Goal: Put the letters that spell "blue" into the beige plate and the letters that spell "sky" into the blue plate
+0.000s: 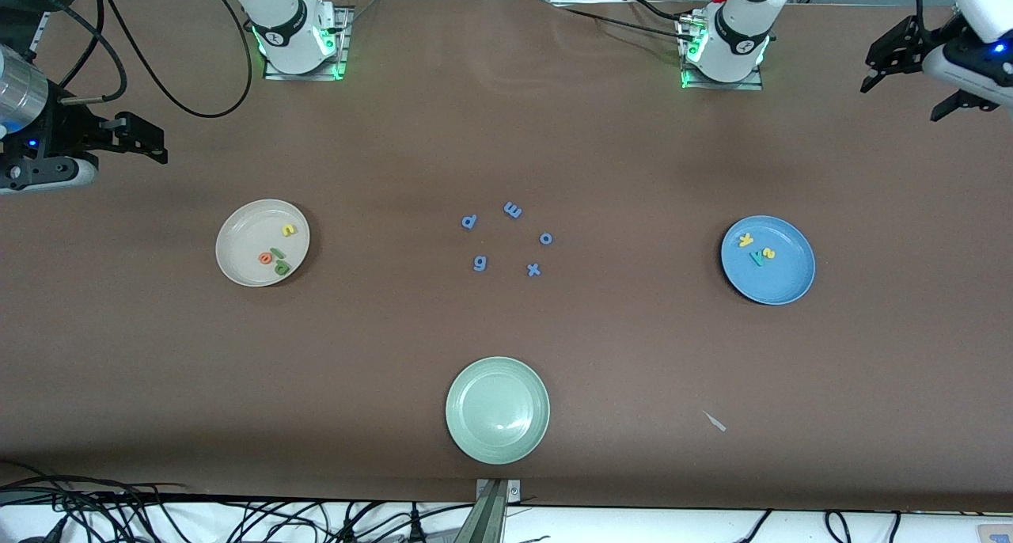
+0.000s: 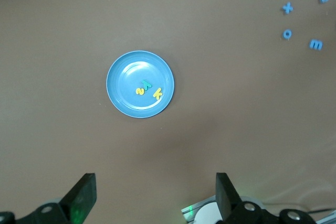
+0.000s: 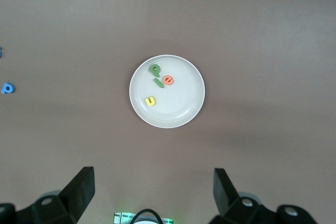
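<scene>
The letters that spell "blue" are seen in the beige plate, the letters that spell "sky" in the blue plate; nothing is left. The left gripper and right gripper are held wide open and empty.

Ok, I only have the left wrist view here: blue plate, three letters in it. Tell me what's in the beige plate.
Observer: The beige plate holds four letters: the yellow u, orange e, dark green l and green b.
Operator: Now give me the fifth blue letter. I count four.
Observer: It is a blue p, lying on the table with the other four, at the right arm's side of the group.
Operator: Report any other plate.
Observer: A pale green plate with nothing in it sits nearer the front camera than the blue letters.
Operator: And the right hand.
Observer: The right hand is open, empty, above the beige plate.
</scene>
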You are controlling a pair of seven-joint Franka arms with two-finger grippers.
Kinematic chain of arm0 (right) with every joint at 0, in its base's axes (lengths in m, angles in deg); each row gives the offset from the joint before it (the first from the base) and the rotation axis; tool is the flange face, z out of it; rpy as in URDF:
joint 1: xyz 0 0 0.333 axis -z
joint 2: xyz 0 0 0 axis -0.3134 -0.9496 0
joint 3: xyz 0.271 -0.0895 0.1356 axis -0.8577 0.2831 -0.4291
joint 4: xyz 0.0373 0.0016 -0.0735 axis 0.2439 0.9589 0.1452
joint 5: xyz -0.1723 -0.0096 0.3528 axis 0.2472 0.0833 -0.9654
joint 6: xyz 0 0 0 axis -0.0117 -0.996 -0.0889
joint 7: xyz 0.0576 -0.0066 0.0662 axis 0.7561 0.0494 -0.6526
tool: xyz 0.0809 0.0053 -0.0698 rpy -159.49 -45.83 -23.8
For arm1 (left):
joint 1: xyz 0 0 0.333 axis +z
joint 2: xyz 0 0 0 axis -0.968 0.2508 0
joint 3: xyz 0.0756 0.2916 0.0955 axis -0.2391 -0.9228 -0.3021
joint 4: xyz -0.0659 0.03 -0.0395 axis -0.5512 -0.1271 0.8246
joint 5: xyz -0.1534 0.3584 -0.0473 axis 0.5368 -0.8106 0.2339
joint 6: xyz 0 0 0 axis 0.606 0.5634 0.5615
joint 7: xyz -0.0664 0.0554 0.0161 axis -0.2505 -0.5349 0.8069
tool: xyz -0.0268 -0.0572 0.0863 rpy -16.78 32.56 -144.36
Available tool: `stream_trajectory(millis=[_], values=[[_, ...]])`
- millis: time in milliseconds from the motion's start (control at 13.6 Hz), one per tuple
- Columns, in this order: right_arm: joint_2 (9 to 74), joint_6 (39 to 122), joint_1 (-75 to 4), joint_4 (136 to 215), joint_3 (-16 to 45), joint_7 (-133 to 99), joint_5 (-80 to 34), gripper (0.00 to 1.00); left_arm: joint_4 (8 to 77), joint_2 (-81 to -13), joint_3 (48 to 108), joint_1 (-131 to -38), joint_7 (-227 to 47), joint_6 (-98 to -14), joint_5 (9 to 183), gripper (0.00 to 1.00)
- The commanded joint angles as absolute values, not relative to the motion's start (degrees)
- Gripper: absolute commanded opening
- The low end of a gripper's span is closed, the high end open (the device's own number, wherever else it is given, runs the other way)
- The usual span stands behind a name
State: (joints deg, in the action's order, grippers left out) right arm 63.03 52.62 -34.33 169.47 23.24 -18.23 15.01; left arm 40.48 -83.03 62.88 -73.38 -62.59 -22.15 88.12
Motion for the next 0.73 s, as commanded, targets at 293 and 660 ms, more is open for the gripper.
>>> stream_trajectory(millis=[293,660], values=[[63.18,52.64,-33.65,169.23,22.52,-17.77,15.2,1.0,34.53,-77.43,64.1,-75.21,-75.11,-18.04,86.8,1.0],[63.18,52.64,-33.65,169.23,22.52,-17.77,15.2,1.0,34.53,-77.34,64.28,-75.21,-75.02,-17.86,86.27,1.0]])
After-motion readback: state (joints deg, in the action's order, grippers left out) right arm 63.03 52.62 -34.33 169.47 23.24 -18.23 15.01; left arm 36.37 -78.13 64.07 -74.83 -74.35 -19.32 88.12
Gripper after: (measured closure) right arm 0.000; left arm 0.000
